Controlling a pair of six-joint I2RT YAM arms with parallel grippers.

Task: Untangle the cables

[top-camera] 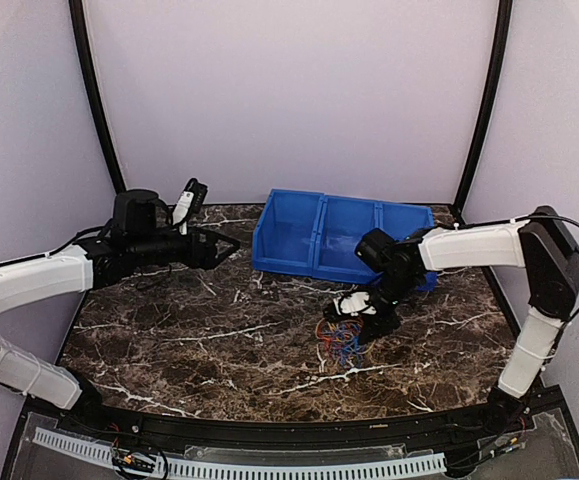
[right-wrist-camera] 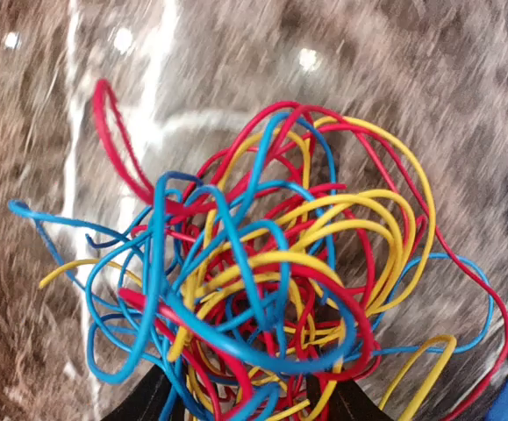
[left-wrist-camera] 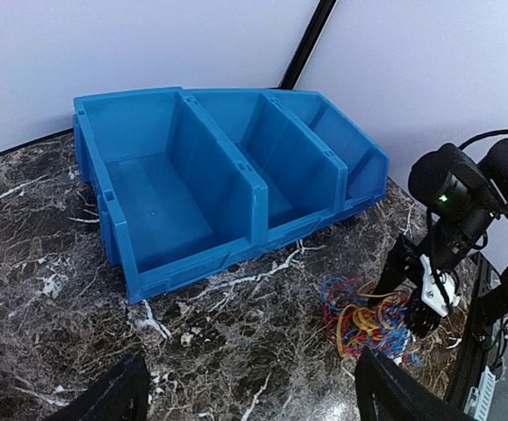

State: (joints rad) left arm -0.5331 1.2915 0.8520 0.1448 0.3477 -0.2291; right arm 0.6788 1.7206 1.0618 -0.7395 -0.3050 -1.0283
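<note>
The cables (top-camera: 341,335) are a tangled bunch of thin red, blue and yellow wires on the dark marble table, in front of the blue bin. My right gripper (top-camera: 361,310) is down on the bunch's far side. In the right wrist view the cables (right-wrist-camera: 262,263) fill the frame and my right gripper (right-wrist-camera: 240,408) has wires packed between its half-closed fingers; whether they pinch is unclear. My left gripper (top-camera: 224,247) hovers open at the back left, well away. Its own view shows the left gripper (left-wrist-camera: 254,395) empty, with the cables (left-wrist-camera: 372,316) to the right.
A blue bin (top-camera: 314,235) with three compartments stands at the back centre, tipped toward the front; its front wall (left-wrist-camera: 183,272) faces the front of the table. Walls close in the back and sides. The table edge (top-camera: 269,425) runs along the front by the arm bases.
</note>
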